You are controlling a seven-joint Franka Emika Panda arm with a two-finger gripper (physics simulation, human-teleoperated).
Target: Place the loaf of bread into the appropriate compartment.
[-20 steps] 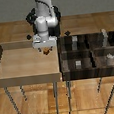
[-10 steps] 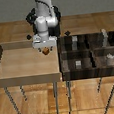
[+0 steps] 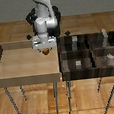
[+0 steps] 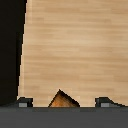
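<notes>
Gripper [image 3: 45, 50] hangs above the large pale-wood tray [image 3: 4, 73], near the tray's 2 o'clock corner in the exterior view, fingers pointing down. The loaf of bread [image 3: 46, 52] sits between the fingertips as a small golden-brown lump at the gripper's lower end, resting on the tray floor. The wrist view confirms this: the loaf [image 4: 63, 99] shows as a brown wedge midway between the two dark finger tips [image 4: 23, 102], with pale wood grain behind it. Jaws are open around the loaf.

From the loaf, the dark striped-wood four-cell bin [image 3: 65, 72] lies toward 3 o'clock in the exterior view, its near wall just beside the tray's edge. The compartment [image 3: 72, 69] holding a small grey cube [image 3: 78, 64] is the bin's cell at roughly 4 o'clock from the loaf, separated from it by the tray rim and the bin wall. A small white block [image 3: 109, 57] rests in the neighbouring cell farther toward 3 o'clock. Both tray and bin stand on thin metal legs over a wooden floor.
</notes>
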